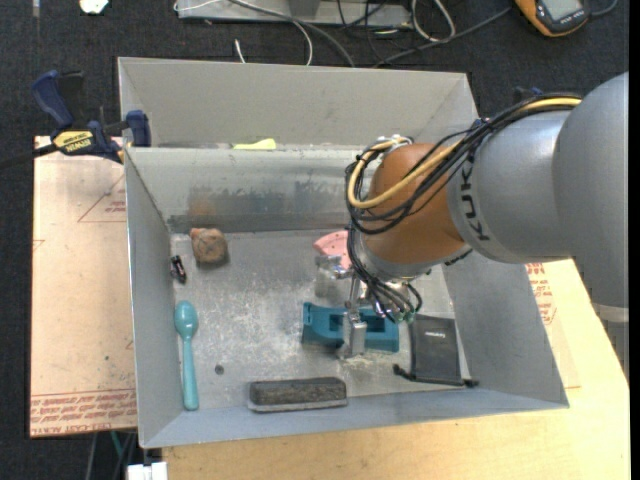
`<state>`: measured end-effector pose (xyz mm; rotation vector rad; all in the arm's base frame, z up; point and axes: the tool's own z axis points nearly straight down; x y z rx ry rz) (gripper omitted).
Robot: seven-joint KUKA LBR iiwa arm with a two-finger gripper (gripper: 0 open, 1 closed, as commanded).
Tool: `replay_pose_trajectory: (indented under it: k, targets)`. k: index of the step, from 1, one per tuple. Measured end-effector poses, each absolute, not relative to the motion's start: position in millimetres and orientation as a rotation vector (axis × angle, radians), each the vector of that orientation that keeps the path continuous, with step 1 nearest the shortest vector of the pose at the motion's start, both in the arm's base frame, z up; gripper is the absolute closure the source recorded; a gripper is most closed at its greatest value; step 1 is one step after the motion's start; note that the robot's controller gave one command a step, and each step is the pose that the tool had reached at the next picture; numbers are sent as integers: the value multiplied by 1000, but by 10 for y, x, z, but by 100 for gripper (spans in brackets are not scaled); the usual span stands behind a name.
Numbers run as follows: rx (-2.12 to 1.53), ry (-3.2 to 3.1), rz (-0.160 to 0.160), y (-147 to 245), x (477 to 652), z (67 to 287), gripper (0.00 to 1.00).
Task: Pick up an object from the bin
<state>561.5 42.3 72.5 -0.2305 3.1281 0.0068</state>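
Grey bar [297, 394] lies along the near wall. Just behind it, the claw [353, 346] stands directly over the teal block [322, 326], which lies mid-bin with its long axis left-right. Claw state cannot be told. Black pad [437, 350] lies just right of the block; spoon [187, 353] lies well left.

A teal blocky plastic piece [322, 326] lies flat on the bin [260, 308] floor, right of centre.

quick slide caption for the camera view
KUKA arm's gripper at a teal block in the grey bin, teal spoon lying toward the view's left
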Motion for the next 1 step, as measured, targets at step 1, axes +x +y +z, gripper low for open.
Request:
replay_pose_trajectory:
  k: [1]
  targets:
    - [-112, 3128, 5, 370, 5240, 717, 100]
